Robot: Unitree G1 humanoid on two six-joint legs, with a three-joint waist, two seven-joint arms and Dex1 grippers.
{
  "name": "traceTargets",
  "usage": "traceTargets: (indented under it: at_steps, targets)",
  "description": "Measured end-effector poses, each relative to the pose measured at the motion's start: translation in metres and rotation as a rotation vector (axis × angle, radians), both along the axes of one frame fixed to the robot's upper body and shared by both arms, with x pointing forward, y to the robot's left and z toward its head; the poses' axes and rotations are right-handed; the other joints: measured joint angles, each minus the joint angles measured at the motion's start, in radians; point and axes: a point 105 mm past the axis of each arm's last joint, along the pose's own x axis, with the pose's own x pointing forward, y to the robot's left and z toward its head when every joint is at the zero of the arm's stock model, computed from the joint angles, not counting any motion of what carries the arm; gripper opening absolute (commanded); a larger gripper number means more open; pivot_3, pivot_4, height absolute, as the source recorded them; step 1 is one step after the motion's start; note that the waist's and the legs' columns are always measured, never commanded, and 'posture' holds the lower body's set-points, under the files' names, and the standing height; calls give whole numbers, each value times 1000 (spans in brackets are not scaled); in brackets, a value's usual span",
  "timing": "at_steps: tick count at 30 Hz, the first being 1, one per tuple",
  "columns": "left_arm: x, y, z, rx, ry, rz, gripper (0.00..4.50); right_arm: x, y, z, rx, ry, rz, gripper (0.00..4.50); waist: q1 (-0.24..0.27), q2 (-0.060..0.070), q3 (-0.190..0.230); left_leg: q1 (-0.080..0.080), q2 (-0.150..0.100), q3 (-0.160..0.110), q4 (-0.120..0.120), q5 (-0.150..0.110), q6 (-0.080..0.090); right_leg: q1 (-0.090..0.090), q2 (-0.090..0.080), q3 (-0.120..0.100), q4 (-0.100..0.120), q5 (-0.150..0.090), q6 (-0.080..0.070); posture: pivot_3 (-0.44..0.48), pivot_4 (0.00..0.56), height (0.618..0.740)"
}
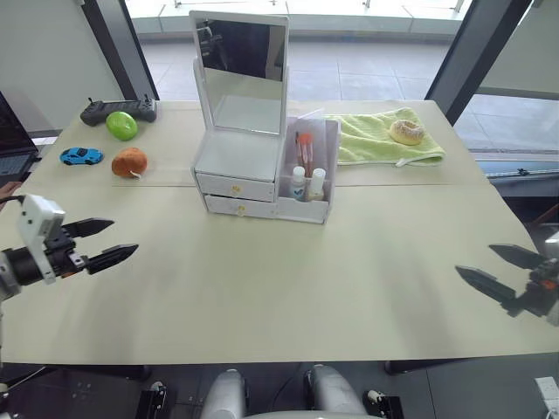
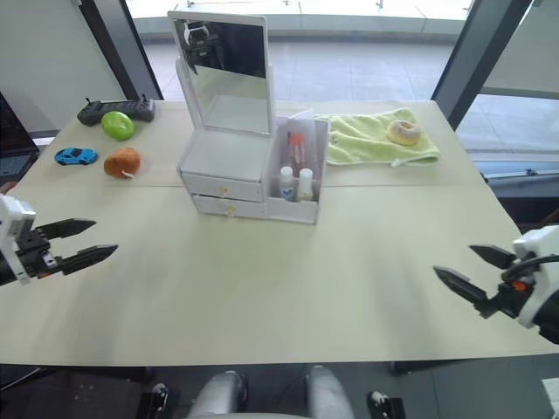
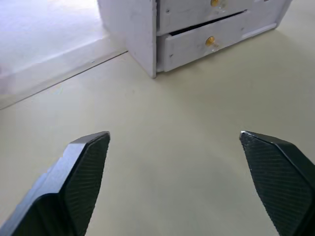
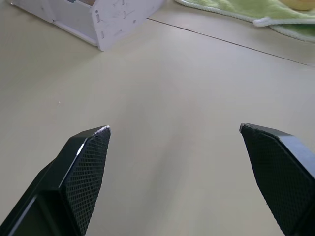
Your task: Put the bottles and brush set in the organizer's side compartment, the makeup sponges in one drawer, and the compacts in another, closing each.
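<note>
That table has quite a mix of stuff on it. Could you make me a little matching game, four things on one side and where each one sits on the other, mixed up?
Things:
1. brush set
2. doughnut
3. blue toy car
4. left end effector

Places:
A. on the green towel
B. over the table near its left edge, fingers open
C. upright in the side compartment of the organizer, behind the bottles
D. far left of the table, beside the orange fruit

Pairs: 1-C, 2-A, 3-D, 4-B
</note>
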Motion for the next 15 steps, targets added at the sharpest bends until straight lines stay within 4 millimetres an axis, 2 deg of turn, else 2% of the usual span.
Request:
traceTargets:
  at_steps: [2,6,15]
  targets:
    - [-5,12,2,11,-7,49,4430,-3,-8,0,9,0,-13,4500,-3,0,0,-1,0,0,0,0,0,-1,0,0,0,0,0,0,150,740]
    - [-8,22,8,35,-34,101,4430,-2,-12,0,13,-3,-11,4500,-2,1,0,-1,0,1,0,0,0,-1,0,0,0,0,0,0,150,740]
    - [-6,18,8,47,-43,113,4430,0,-7,1,10,-7,3,4500,-3,1,1,-1,0,1,-1,0,0,-1,0,0,0,0,0,0,150,740]
